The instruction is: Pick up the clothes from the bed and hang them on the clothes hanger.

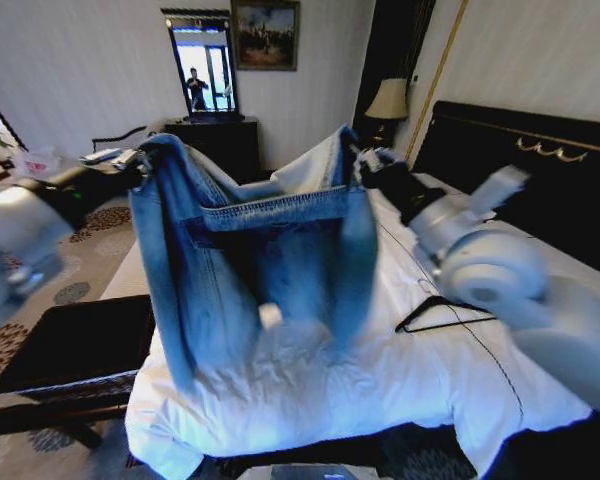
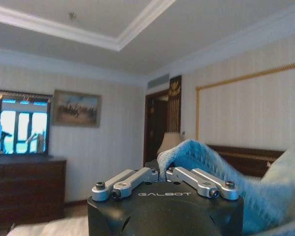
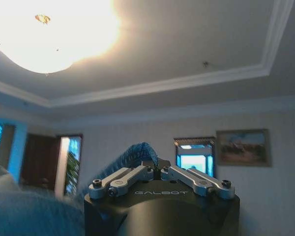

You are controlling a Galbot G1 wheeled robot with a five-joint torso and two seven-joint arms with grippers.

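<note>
Claws (image 1: pixel 145 160) (image 1: pixel 365 165) pinch faded denim (image 1: pixel 255 260).

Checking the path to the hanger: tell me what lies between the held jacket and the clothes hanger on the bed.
In the head view, only bare white sheet of the bed lies between the denim jacket and the clothes hanger.

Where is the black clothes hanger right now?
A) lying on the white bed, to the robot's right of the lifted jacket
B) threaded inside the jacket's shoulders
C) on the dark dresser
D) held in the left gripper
A: the clothes hanger lies flat on the bed, while both grippers hold the denim jacket up.
</note>
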